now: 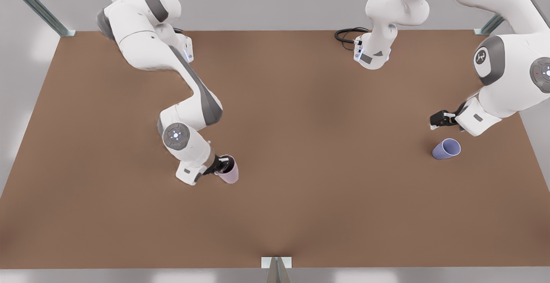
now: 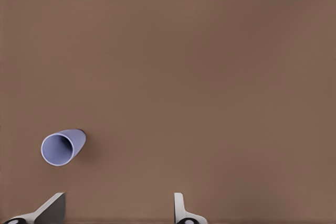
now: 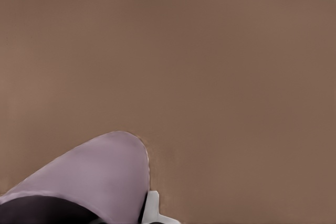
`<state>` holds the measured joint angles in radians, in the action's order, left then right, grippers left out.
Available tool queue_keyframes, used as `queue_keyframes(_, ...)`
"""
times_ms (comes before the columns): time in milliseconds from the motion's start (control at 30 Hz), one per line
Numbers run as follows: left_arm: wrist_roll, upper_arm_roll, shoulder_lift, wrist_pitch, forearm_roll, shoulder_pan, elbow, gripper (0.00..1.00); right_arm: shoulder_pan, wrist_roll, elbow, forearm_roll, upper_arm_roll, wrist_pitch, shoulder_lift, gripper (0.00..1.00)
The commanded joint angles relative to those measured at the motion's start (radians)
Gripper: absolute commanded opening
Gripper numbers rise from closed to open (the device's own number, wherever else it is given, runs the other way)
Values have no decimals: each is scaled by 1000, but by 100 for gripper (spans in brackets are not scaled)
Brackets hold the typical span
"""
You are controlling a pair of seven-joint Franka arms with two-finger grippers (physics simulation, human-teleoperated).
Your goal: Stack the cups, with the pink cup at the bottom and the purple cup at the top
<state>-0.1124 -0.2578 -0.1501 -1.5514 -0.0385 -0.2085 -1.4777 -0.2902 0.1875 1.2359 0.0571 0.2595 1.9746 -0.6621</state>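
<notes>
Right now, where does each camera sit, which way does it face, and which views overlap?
Front view: high above the table, looking down; both arms show, the right gripper at the pink cup, the left gripper near the purple cup.
Left wrist view: on the left arm, facing down; open fingertips and the purple cup, shared with the front view.
Right wrist view: on the right arm, facing down at the table; the gripped pink cup, shared with the front view.

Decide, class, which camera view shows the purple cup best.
The left wrist view: the purple cup shows its open mouth and wall, unobstructed. The front view shows it smaller, on the table near the left gripper.
</notes>
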Motion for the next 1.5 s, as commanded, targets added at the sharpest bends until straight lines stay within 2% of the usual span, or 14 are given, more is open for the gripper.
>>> queue_keyframes(0,-4,-6,7,5,0,1,0,100,-84,516,-140,17,0,-197,-77,21)
queue_keyframes(67,-3,-63,21,67,-9,1,0,100,-188,679,-397,13,3,-257,-232,21)
queue_keyframes(167,10,-49,10,48,-27,0,0,100,-253,825,-556,-72,13,-197,-344,21)
queue_keyframes(333,-1,-52,-49,36,-61,0,0,100,-273,960,-561,-115,90,-7,-445,21)
queue_keyframes(433,-21,-52,-60,-134,-50,-5,-87,100,-296,1007,-553,-115,78,-5,-462,21)
queue_keyframes(500,-23,-52,-65,-245,-50,1,-165,100,-316,1040,-541,-114,23,-59,-462,21)
queue_keyframes(567,-144,-57,-83,-285,-61,44,-223,100,-332,1076,-539,-112,17,-57,-468,21)
queue_keyframes(633,-171,-63,-82,-430,-53,101,-305,100,-339,1081,-539,-112,-3,-54,-491,21)
queue_keyframes(833,-253,-64,-146,-495,-52,202,-320,100,-339,1081,-535,-112,-3,-34,-521,21)
queue_keyframes(933,-343,-64,-217,-501,-69,267,-274,100,-382,1103,-526,-112,-34,-7,-527,100)
queue_keyframes(1267,-555,-64,-270,-562,-53,351,-349,100,-382,1101,-512,-114,-25,0,-504,100)
queue_keyframes(1367,-566,-63,-296,-659,-49,365,-394,100,-340,1081,-512,-118,-23,-56,-450,100)
queue_keyframes(1433,-567,-63,-301,-658,-49,368,-408,100,-136,821,-486,-117,-3,-259,-272,100)
queue_keyframes(1467,-569,-63,-299,-656,-49,368,-412,100,-72,779,-396,-111,-13,-339,-150,100)
